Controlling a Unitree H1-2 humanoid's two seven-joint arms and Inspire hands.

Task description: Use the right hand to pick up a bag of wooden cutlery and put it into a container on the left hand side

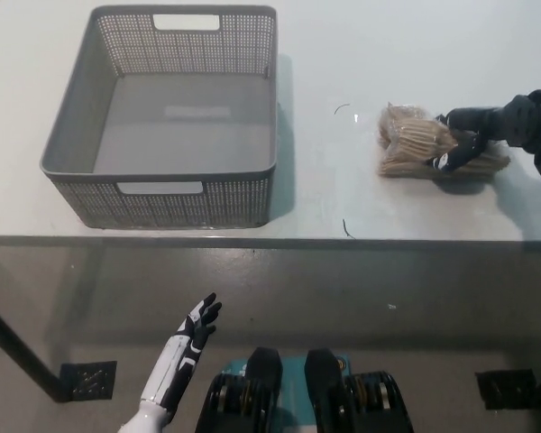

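The bag of wooden cutlery [413,142] lies on the right side of the white counter [361,54], a clear packet stuffed with pale wooden pieces, its long side running left to right. The robot's black right hand [462,142] reaches in from the picture's right edge and rests open against the bag's right half, pressing on the packet from above and its near side without gripping it. The bag's underside rests on the counter; nothing shows it lifted.

Well apart to the left stands the container [72,171], a grey perforated plastic basket with a cut-out handle in its near wall and another in its far wall. Its floor is bare grey. The basket sits close to the counter's near edge, upright and square to it.

Two thin dark strands lie on the counter between basket and bag, one [343,107] just left of the bag's far corner and one [345,227] near the counter's front edge.

The white left hand [191,336] hangs at the lower left, below the counter's edge and over the grey floor [433,307], holding nothing, its dark fingers spread apart and pointing up toward the counter.
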